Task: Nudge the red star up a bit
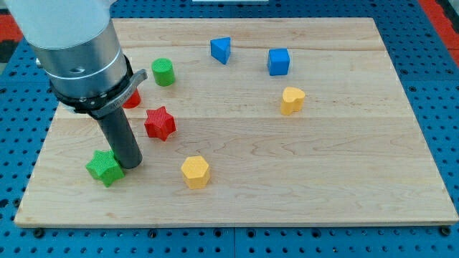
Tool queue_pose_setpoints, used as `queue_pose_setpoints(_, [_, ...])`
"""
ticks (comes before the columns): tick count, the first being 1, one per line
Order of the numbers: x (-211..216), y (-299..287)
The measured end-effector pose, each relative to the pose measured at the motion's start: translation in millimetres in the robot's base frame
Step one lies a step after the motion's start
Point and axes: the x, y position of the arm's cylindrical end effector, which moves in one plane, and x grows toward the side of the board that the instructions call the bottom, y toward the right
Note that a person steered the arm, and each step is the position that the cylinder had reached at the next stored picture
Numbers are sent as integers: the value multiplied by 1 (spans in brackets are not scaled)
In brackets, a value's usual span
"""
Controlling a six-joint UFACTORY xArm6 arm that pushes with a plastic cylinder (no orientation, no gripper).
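Note:
The red star [160,123] lies on the wooden board [301,172], left of centre. My tip [130,165] rests on the board below and to the left of the red star, apart from it. The tip is right beside the green star [105,167], on its right side. The arm's grey body [79,50] covers the board's upper left part.
A red block [133,99] is partly hidden behind the arm, up-left of the red star. A green cylinder [163,72] is above. A yellow hexagon [195,172] is lower centre. A blue triangle [221,49], blue cube [278,61] and yellow heart [292,100] are at upper right.

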Motion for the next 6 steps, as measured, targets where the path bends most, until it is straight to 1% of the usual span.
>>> queue_pose_setpoints(1, [-35,-11])
queue_pose_setpoints(2, [-30,-8])
queue_pose_setpoints(3, [-54,9])
queue_pose_setpoints(4, [-56,12])
queue_pose_setpoints(5, [-15,-1])
queue_pose_setpoints(6, [-48,56])
